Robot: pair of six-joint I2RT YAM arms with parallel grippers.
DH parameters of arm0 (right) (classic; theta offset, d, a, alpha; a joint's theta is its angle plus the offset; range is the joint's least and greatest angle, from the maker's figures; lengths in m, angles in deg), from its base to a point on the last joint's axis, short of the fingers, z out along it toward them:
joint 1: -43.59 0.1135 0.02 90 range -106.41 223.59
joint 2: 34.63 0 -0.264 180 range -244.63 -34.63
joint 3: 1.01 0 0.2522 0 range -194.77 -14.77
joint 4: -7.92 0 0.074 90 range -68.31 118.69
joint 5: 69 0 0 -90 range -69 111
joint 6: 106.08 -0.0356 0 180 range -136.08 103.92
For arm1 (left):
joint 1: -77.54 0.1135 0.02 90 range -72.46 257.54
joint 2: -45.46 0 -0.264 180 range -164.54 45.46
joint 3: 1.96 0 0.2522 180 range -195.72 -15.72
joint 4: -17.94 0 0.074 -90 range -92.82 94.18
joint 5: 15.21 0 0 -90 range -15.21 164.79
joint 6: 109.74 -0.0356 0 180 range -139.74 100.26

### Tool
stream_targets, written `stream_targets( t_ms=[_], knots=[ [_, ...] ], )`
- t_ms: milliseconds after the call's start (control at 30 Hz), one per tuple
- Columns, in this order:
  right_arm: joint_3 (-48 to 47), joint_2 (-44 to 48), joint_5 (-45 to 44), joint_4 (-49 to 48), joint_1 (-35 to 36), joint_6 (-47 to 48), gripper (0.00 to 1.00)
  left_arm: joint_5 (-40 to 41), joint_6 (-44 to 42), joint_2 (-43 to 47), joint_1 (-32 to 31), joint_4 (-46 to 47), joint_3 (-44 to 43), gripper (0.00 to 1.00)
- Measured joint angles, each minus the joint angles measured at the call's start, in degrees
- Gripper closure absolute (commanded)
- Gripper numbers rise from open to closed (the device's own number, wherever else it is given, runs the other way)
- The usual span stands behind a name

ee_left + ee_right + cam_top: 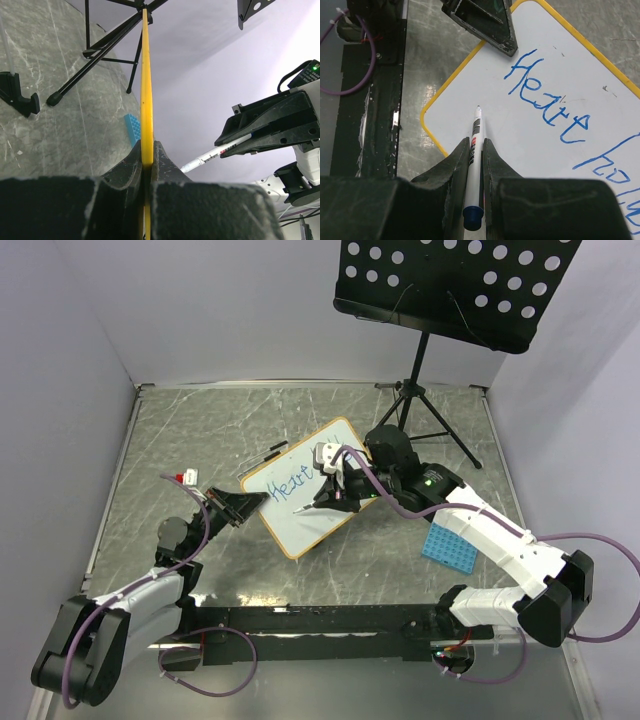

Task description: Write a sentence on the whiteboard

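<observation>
The whiteboard point(300, 525) is held tilted above the table, its yellow frame point(146, 75) seen edge-on in the left wrist view. My left gripper point(250, 505) point(147, 150) is shut on the board's left edge. The sentence point(545, 95) is in blue: "Heart" is finished and a second word point(610, 165) runs off the view's right side. My right gripper point(325, 495) point(476, 142) is shut on a white marker point(478, 120) point(215, 154) with a blue end cap. Its tip points at the bare board point(520, 145) below "Heart". Whether the tip touches, I cannot tell.
A black perforated music stand point(455, 290) on a tripod point(420, 410) stands behind the board. A blue grid tray point(452, 545) lies by the right arm. A small red-and-white piece point(183, 478) sits at the left. A black rail point(320, 620) runs along the near edge.
</observation>
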Motion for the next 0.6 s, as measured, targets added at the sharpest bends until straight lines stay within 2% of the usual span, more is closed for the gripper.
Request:
stream_targets(
  t_ms=[600],
  knots=[
    [0.0, -0.7, -0.5, -0.1, 2.4, -0.3, 1.0, 0.2, 0.1, -0.3, -0.3, 0.4, 0.1, 0.99]
  ],
)
